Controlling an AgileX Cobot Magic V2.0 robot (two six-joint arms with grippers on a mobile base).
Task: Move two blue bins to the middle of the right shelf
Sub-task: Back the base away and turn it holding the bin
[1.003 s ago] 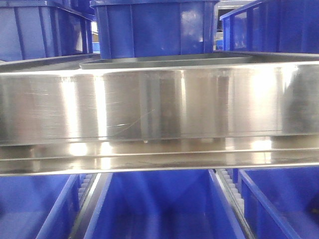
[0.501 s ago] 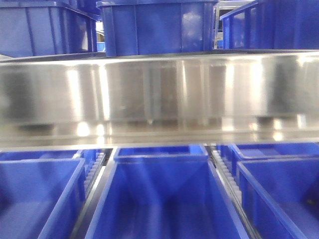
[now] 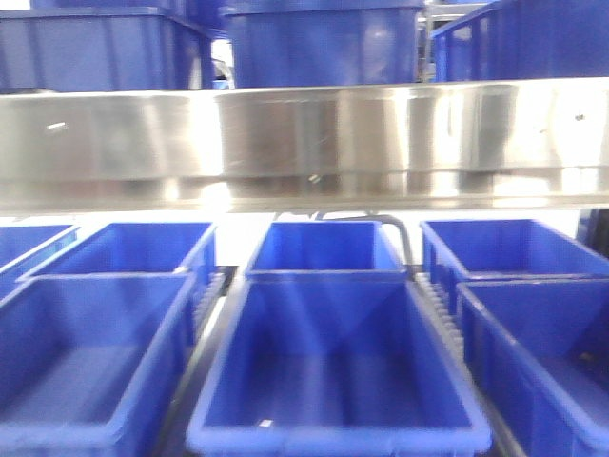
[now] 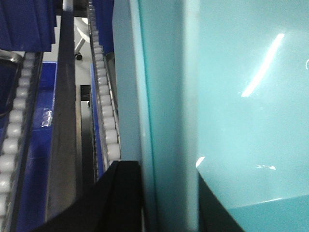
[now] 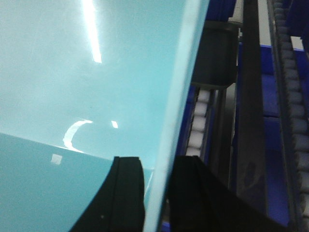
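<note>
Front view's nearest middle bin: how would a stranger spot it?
Below the wide steel shelf edge, open blue bins sit in columns. The front middle bin heads the centre column: nearest, largest in frame, with a white speck on its floor.

Blue bins, silver shelf rail

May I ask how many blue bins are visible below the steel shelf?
7 bins: front left, front centre, front right, back left, back centre, back right, plus a cut-off one far left. Others may be hidden.
</note>
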